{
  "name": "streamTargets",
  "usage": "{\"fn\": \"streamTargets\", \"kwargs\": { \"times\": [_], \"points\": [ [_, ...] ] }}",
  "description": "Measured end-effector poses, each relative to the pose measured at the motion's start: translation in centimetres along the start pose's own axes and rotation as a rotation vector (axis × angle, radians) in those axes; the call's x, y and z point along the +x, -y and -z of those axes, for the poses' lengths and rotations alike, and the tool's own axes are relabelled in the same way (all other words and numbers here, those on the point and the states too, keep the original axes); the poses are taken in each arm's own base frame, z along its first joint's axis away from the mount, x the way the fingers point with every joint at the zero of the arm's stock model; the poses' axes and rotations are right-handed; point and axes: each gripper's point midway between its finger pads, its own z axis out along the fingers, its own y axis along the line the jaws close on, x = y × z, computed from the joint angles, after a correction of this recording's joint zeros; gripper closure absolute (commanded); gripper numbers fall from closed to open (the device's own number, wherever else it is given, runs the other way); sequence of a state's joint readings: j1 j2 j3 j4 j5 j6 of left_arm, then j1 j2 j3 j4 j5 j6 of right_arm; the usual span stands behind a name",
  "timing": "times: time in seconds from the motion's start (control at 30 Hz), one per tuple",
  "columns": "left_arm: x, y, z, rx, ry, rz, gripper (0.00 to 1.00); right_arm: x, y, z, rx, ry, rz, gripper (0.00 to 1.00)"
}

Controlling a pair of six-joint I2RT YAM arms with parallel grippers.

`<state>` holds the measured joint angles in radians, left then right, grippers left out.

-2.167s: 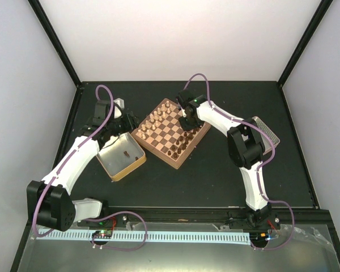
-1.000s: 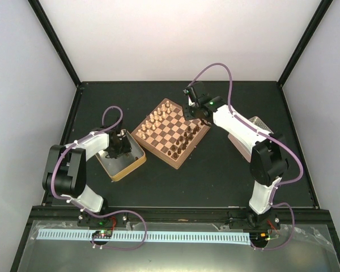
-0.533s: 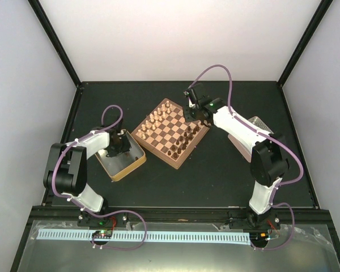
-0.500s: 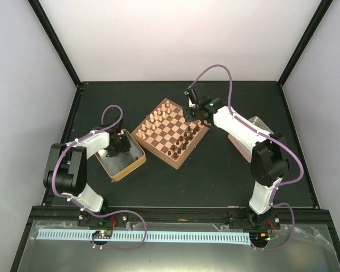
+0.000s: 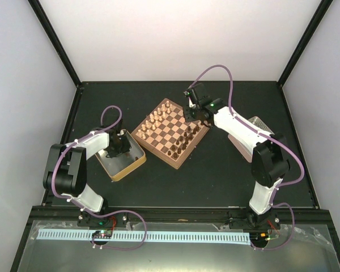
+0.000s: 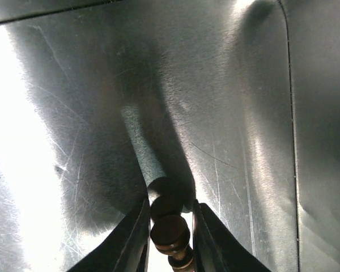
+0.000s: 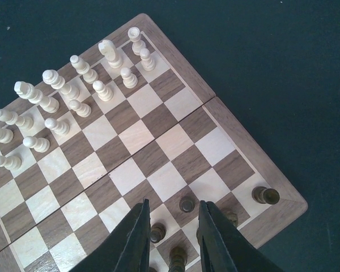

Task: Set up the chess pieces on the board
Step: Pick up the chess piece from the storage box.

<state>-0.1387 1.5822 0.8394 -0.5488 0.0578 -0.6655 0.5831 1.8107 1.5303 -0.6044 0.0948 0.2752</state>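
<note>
Chessmen fill much of the chessboard (image 5: 169,134) in the overhead view: cream chessmen (image 5: 157,118) stand in two rows along its far-left side, and dark brown chessmen (image 5: 182,141) line part of the near-right side, too small there to count. The left end effector (image 5: 119,149) reaches down into the metal tray (image 5: 128,169) just beside the board on the dark worktop (image 5: 215,181). The right end effector (image 5: 188,117) hangs over the board's far-right corner, and a second tray (image 5: 260,123) peeks out behind the right arm. From the left wrist, the fingers (image 6: 130,241) are pinched nearly together on a dark brown chessman (image 6: 169,231) low against the scratched tray floor; no other piece shows on the stretch of floor in view. From the right wrist, the fingers (image 7: 133,238) stand close, with a narrow gap, above the dark side of the board. One of the dark brown chessmen shows low between them, but I cannot tell whether it is gripped or stands on a square below. The cream rows look full as far as this view reaches. The dark side is not: one piece occupies the corner square, a few stand near it, and at least one second-row square by that corner looks bare. I judge the setup well past halfway, with the tray piece and some dark squares left.
</note>
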Motion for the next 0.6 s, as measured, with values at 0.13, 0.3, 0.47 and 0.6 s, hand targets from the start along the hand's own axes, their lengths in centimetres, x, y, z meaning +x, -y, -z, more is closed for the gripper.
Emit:
{"fn": "streamTargets", "kwargs": {
  "times": [0.13,0.3,0.47,0.6],
  "points": [
    [0.1,0.1,0.0,0.007,-0.007,0.003,0.86,-0.1,-0.1,0.0,-0.003,0.002,-0.001,0.75],
    [0.1,0.3,0.0,0.016,-0.008,0.005,0.88,-0.2,-0.4,0.0,-0.023,0.005,-0.005,0.75],
    [0.1,0.5,1.2,0.051,0.032,0.020,0.88,-0.3,-1.6,0.0,-0.091,0.015,-0.022,0.74],
    [-1.3,1.8,4.8,0.147,0.149,0.049,0.88,0.1,-3.8,0.6,-0.227,0.016,-0.041,0.63]
  ]
}}
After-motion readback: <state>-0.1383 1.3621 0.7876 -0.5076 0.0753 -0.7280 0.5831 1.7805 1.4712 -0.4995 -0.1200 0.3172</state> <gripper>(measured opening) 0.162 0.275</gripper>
